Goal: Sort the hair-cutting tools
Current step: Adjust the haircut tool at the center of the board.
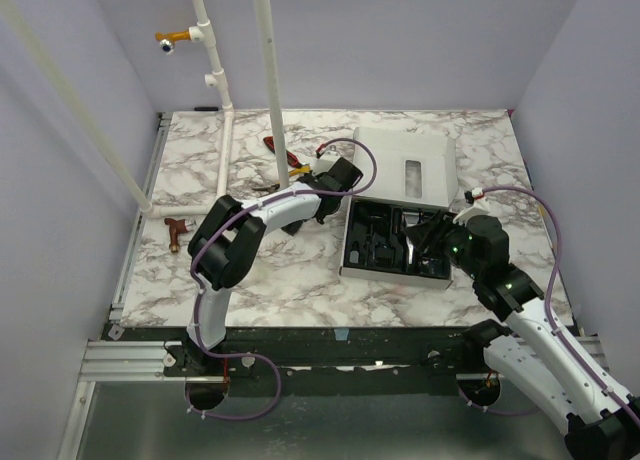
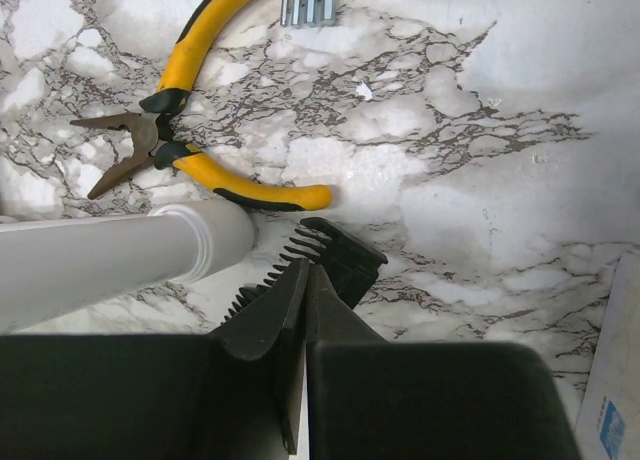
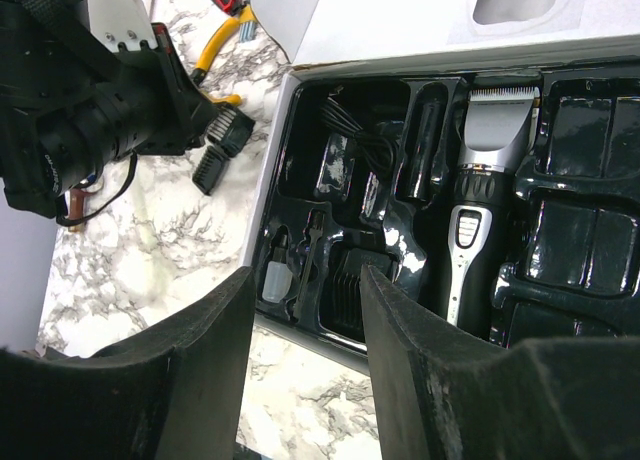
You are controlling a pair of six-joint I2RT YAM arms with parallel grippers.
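Left wrist: left tool (image 2: 303, 272) is sitting fingers-together at clipper guard (image 2: 345, 258), hold unclear; right tool (image 3: 305, 273) is hovering part open over case (image 3: 277, 170).

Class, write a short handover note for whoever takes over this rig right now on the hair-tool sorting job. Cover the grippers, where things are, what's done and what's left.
Left gripper: fingers closed together, tips over a black comb guard on the table beside the yellow pliers. I cannot tell whether it pinches the guard.
Right gripper: open, empty, over the open case.
Done: the clipper, cord, small bottle and a seated guard sit in the case's slots.
Left: a second guard lies on the marble outside the case. Both loose guards need placing.
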